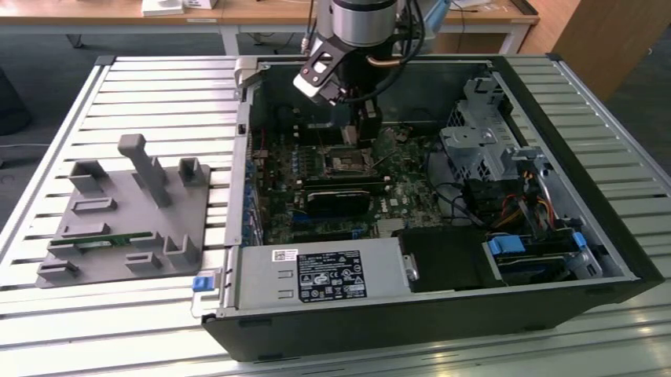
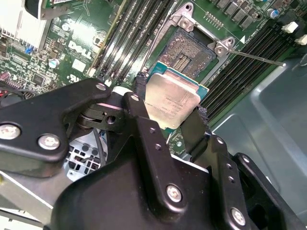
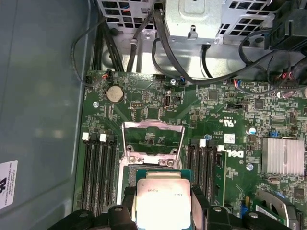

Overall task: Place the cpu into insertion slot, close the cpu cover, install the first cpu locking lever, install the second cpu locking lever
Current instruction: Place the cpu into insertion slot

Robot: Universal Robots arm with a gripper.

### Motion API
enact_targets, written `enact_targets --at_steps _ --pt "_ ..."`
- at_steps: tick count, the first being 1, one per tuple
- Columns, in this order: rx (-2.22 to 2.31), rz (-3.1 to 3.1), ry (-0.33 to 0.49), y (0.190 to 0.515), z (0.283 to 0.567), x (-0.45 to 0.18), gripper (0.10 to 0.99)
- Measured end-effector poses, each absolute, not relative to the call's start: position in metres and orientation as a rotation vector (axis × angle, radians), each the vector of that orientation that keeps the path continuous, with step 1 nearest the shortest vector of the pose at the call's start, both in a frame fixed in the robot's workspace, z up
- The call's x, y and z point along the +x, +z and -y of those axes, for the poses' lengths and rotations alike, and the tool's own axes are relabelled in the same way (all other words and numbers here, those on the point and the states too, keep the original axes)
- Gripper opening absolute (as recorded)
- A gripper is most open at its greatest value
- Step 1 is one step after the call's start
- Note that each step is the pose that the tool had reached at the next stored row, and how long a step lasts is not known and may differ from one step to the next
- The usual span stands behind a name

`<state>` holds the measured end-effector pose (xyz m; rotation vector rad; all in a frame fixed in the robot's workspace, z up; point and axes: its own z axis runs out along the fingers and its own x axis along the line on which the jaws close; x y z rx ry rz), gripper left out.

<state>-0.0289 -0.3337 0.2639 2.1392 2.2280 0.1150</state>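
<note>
The gripper (image 2: 171, 103) pinches the cpu (image 2: 170, 96) by the open insertion slot (image 2: 189, 52) inside a computer case (image 1: 441, 330).
A slatted metal table (image 1: 137, 86) carries a grey fixture plate (image 1: 126, 212) and the black case, which lies open, with wooden desks (image 1: 262, 12) behind; the arm (image 1: 362, 20) reaches down into the case over the green motherboard (image 3: 211, 115); the cpu cover (image 3: 153, 125) stands swung up off the slot, with board showing through its window; a thin metal rod (image 2: 254, 57) sticks out beside the socket; 2 black fingers (image 2: 192, 132) press on 2 opposite edges of the chip; it is square, so it has no long axis; its metal top faces the wrist cameras; in the second wrist view it overlaps the slot's edge, and whether it touches I cannot tell.
</note>
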Motion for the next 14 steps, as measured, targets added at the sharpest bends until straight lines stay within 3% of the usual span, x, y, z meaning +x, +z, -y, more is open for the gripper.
enact_targets --at_steps 14 --pt "2.139 -2.228 0.115 0.2559 0.3293 -0.0289 0.541"
